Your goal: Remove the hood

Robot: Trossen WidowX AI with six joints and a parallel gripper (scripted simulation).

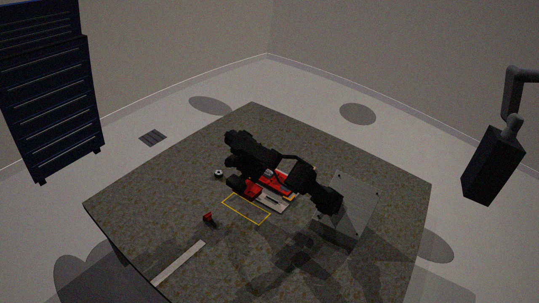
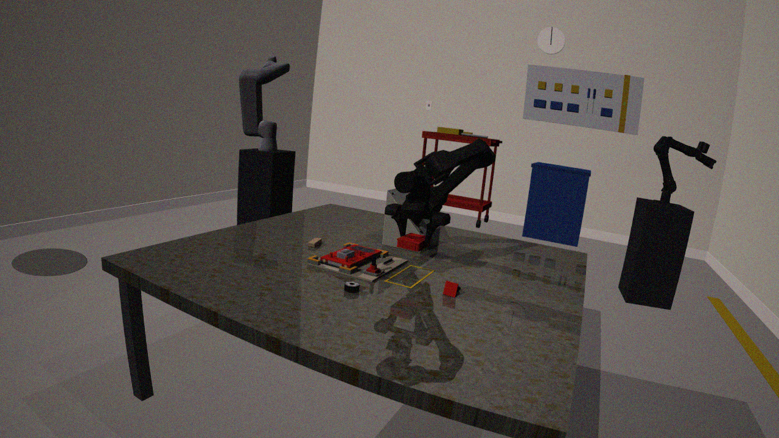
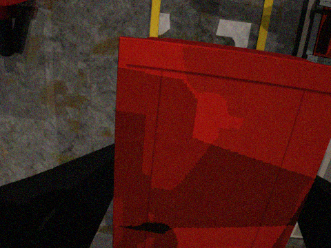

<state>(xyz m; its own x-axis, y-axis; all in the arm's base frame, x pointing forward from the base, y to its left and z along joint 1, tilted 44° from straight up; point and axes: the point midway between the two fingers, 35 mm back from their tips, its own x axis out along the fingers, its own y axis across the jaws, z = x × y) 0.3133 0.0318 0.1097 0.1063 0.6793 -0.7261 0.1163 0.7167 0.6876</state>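
The red hood is off the car and up in the air. My gripper is shut on it, one black finger at each side. The toy car sits with its grey engine block uncovered on a pale base board. The marked area, a yellow outline, lies beside the board. In the wrist view the hood hides the near part of the outline. The far fingertip is hidden in the top view.
A red part with a black knob stands on the board. A black-and-white wheel and a small red piece lie on the table. A grey sloped box stands near the arm's base.
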